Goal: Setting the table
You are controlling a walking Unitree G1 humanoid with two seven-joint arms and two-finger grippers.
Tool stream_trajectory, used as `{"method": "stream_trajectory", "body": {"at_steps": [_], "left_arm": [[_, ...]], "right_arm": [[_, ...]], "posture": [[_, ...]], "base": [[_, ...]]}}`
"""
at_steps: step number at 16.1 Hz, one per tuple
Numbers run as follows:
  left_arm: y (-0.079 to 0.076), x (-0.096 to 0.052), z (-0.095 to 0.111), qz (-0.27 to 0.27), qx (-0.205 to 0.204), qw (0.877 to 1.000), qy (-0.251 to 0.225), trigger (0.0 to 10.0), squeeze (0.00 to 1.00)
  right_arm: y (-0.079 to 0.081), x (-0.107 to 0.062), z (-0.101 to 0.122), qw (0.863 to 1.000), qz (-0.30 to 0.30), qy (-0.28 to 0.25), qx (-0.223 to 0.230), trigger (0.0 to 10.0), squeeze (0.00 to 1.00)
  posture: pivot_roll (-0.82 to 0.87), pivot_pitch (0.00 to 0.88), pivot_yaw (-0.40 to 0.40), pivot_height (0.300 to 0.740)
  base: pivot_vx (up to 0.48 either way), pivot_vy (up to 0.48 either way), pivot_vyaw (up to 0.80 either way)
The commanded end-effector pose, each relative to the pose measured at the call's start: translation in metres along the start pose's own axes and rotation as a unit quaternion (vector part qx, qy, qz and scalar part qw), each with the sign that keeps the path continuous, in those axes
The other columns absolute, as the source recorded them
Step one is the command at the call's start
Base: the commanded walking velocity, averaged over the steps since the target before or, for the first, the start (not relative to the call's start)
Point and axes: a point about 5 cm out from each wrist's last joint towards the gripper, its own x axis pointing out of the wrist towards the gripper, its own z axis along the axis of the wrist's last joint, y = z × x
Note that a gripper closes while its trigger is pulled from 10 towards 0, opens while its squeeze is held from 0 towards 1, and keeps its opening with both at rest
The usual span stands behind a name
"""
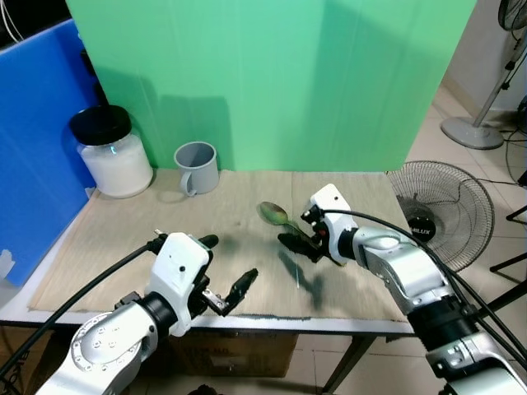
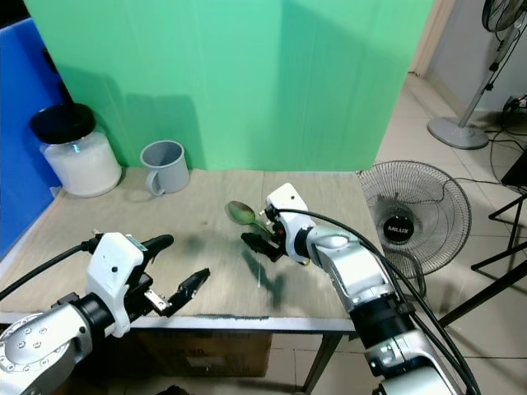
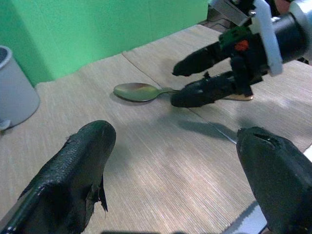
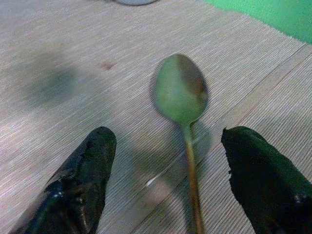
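1. Lying near the middle of the left eye view, a metal spoon (image 1: 277,215) rests flat on the bench (image 1: 115,247), its bowl toward the green backdrop (image 1: 272,82) and its handle running under the right end effector (image 1: 298,240).
2. The right end effector hangs low over the spoon's handle with its two black fingers spread wide; in the right wrist view one finger (image 4: 80,180) sits on each side of the handle, and neither touches it.
3. The spoon's bowl (image 4: 181,90) shows a brownish patch on one side in that view.
4. The left end effector (image 1: 222,276) sits in the lower left of the left eye view, near the bench's front edge, and holds nothing.
5. Its fingers are spread wide too; the left wrist view shows both fingertips well above the woven bench surface, and the spoon lies well beyond them.
6. A grey mug (image 1: 197,167) stands upright at the back of the bench, just before the green backdrop.
7. A glass jar (image 1: 113,152) with a black lid and white contents stands to the left of the mug, near a blue panel (image 1: 33,140).
8. A floor fan (image 1: 445,214) stands on the tiled floor at the right of the frame, beside the bench.
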Motion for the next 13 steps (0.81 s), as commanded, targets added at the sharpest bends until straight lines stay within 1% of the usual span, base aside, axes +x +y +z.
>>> {"method": "stream_trajectory", "body": {"at_steps": [1, 6, 13], "left_arm": [[0.000, 0.001, -0.001, -0.007, 0.003, 1.000, 0.004, 10.0, 0.00], [-0.003, 0.001, -0.001, -0.015, 0.000, 1.000, 0.002, 10.0, 0.00], [-0.006, 0.002, -0.001, -0.023, -0.003, 1.000, 0.003, 10.0, 0.00]], "right_arm": [[-0.005, -0.001, 0.005, 1.000, -0.009, -0.012, 0.002, 0.0, 0.00], [-0.009, 0.005, 0.000, 1.000, -0.009, 0.000, 0.013, 0.0, 0.00], [-0.015, 0.007, -0.008, 1.000, -0.002, 0.023, 0.012, 0.0, 0.00]], "posture": [[-0.05, 0.000, 0.022, 0.740], [-0.05, 0.000, 0.019, 0.740], [-0.05, 0.000, 0.014, 0.740]], "base": [[0.000, 0.000, 0.00], [0.000, 0.000, 0.00], [0.000, 0.000, 0.00]]}}
